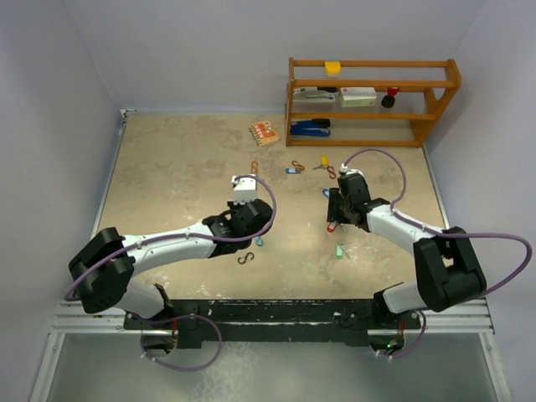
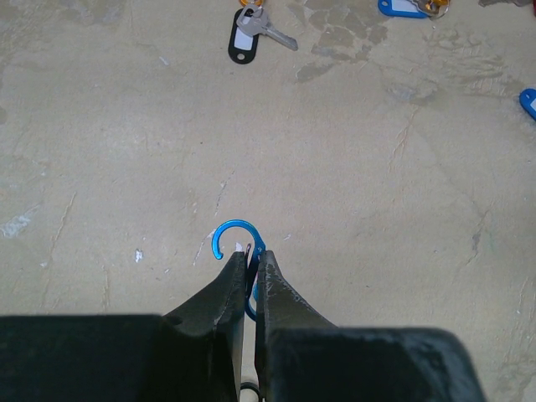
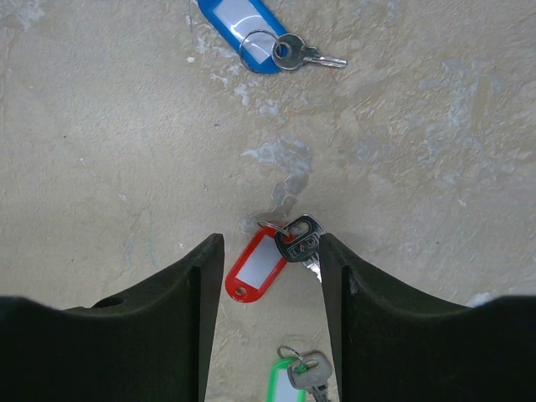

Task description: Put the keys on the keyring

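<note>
My left gripper (image 2: 251, 258) was clamped on a blue S-clip (image 2: 226, 230). My right gripper (image 3: 272, 244) had its jaws apart, unclenched, straddling the red-tagged key (image 3: 254, 270), which lay flat on the table (image 3: 100, 151). The blue-tagged key (image 3: 239, 21) lay farther ahead and the green-tagged key (image 3: 295, 381) nearer the wrist.

Red-tag key (image 3: 261, 266) lies flat on the table, its dark-headed key angled off the tag's top end. Blue-tag key (image 3: 251, 33) sits farther out, silver key pointing right. Green-tag key (image 3: 301, 373) is just nearer than the red one. Black-tag key (image 2: 242, 38) is flat too. The keyring (image 2: 234, 224), a blue hook, is pinched in the left gripper (image 2: 253, 255).
</note>
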